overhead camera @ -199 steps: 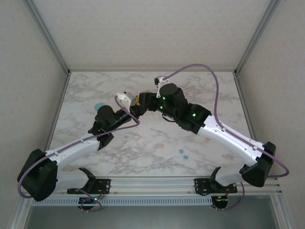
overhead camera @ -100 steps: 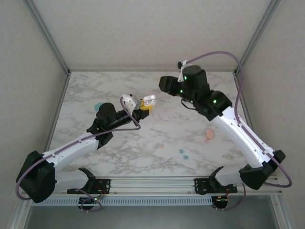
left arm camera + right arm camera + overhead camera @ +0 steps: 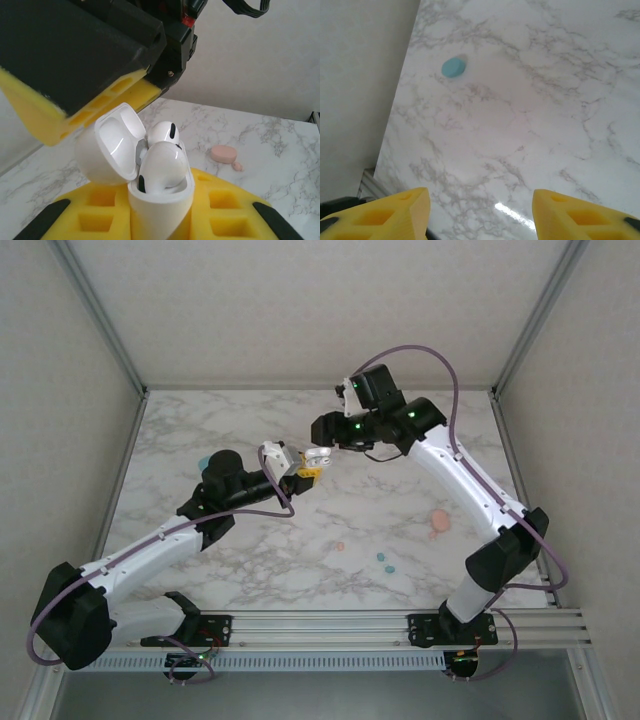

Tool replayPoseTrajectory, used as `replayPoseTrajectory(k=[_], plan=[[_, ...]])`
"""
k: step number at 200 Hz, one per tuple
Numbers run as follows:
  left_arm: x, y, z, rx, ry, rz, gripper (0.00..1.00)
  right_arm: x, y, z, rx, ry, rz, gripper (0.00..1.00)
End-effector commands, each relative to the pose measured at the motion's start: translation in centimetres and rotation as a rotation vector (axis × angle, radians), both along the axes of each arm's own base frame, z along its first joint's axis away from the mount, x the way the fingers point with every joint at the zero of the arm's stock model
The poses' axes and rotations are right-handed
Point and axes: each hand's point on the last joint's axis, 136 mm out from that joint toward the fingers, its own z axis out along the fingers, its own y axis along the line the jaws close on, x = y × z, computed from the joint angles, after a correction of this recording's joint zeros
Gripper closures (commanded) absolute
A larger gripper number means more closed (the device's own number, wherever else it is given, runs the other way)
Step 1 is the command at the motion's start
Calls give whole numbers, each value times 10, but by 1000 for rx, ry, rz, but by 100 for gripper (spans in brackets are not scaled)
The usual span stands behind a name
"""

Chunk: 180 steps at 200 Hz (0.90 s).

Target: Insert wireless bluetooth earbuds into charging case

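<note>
Over the far half of the marble table [image 3: 400, 505], the left gripper [image 3: 297, 468] pinches an open white charging case [image 3: 160, 202] upright. The right gripper [image 3: 479, 200] hovers just above it, jaws spread on nothing. Two white earbuds [image 3: 162, 162] sit in the case.

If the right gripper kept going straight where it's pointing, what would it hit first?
Probably the bare marble table; the teal case sits farther off, left of its line. Depth is unclear.
</note>
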Motion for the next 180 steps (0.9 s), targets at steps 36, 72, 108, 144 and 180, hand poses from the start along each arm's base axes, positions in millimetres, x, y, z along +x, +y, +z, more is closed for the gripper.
replayPoseTrajectory(k=[36, 72, 108, 144, 180], plan=[[4, 1, 27, -79, -14, 39, 84, -25, -11, 10, 20, -4, 47, 44], [6, -2, 24, -87, 8, 32, 84, -30, -21, 6, 8, -8, 20, 44], [9, -3, 24, -92, 21, 33, 83, -32, -29, 6, 5, -28, -8, 44], [14, -6, 19, -77, 73, 41, 83, -20, -61, 10, -71, -121, -167, 41], [47, -7, -14, -32, 252, 183, 84, -10, -133, 8, -153, -234, -523, 31]])
